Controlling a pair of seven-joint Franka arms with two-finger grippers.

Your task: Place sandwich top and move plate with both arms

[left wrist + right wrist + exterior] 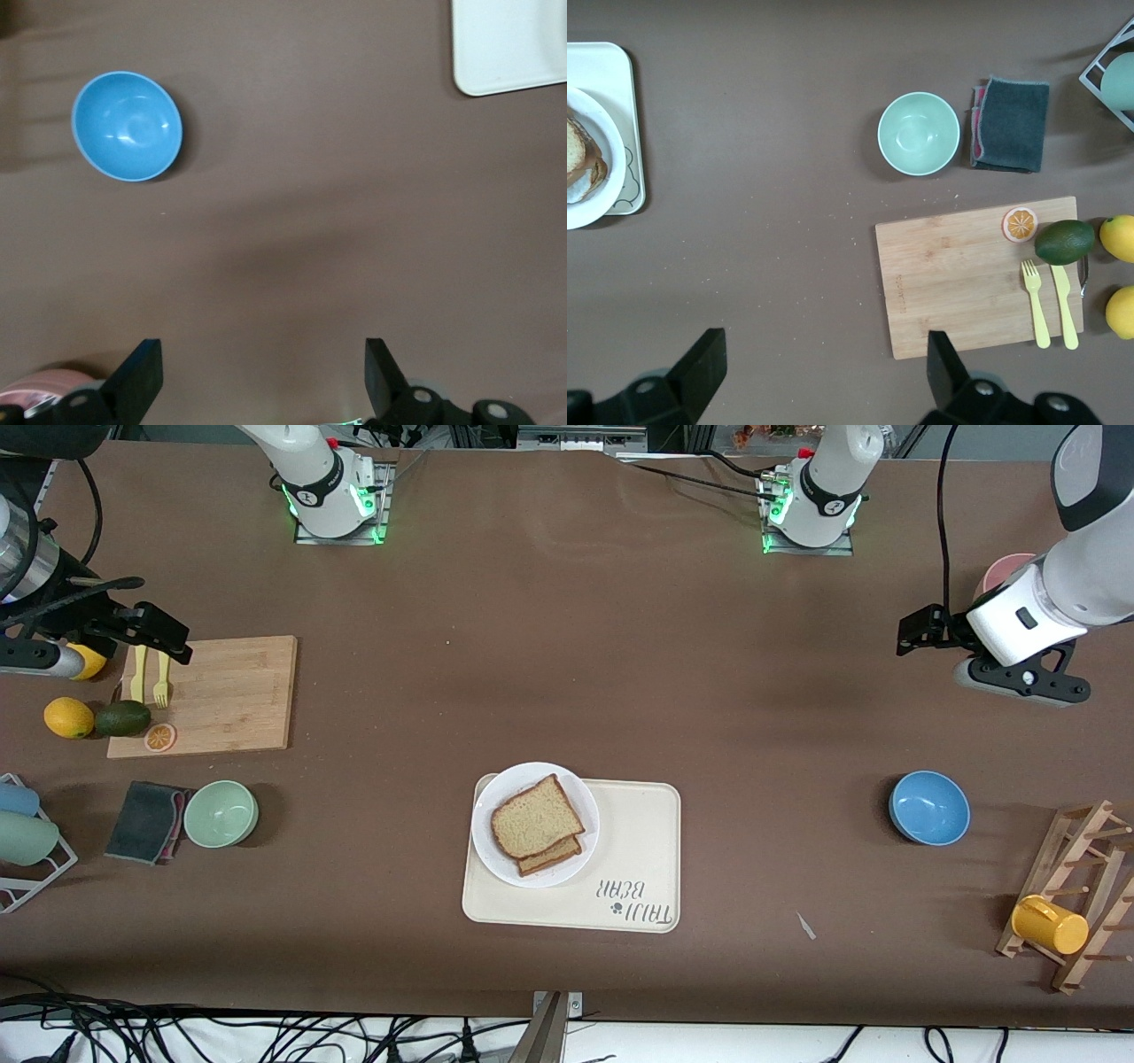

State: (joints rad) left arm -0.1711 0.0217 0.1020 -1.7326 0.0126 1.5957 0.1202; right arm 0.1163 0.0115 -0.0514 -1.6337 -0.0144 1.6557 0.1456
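Observation:
The sandwich top point(534, 817), a plain brown bread slice, lies on another slice point(556, 855) on the white plate point(580, 808). The plate rests on the end of the cream tray point(633, 841) toward the right arm's end. The right wrist view catches the plate's rim point(607, 146) and the bread's edge point(578, 158). My left gripper point(926, 631) hangs open and empty over bare table beside a pink cup point(1005, 571); its fingers point(142, 372) stand wide apart. High over the cutting board's end, my right gripper point(146, 631) is open and empty too, fingers point(704, 363) spread.
A blue bowl point(929, 807) and a wooden rack with a yellow mug point(1050, 924) stand toward the left arm's end. Toward the right arm's end are a cutting board point(217, 695) with a fork and a knife, an avocado, lemons, a green bowl point(221, 813) and a dark cloth point(142, 821).

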